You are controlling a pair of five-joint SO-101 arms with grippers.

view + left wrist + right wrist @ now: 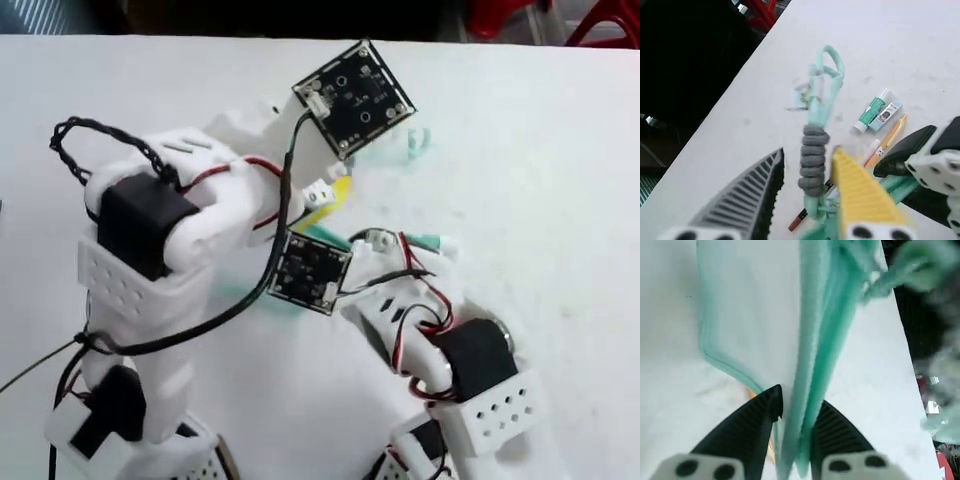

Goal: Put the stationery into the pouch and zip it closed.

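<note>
We see our left hand (807, 152) with its ribbed grey and yellow fingers parted around the zip pull (813, 170), a soft grey coiled cord ending in a thin mint loop (830, 65) beyond the fingertips. Our right hand (799, 400) pinches the mint fabric edge of the pouch (750, 315), a floppy see-through sleeve. A glue tube (872, 111) and slim pens (890, 135) lie past the yellow finger, apparently loose on the white table (890, 45). We judge the left hand should close squarely on the coil, then draw straight along the zip while the right keeps the limp edge taut
</note>
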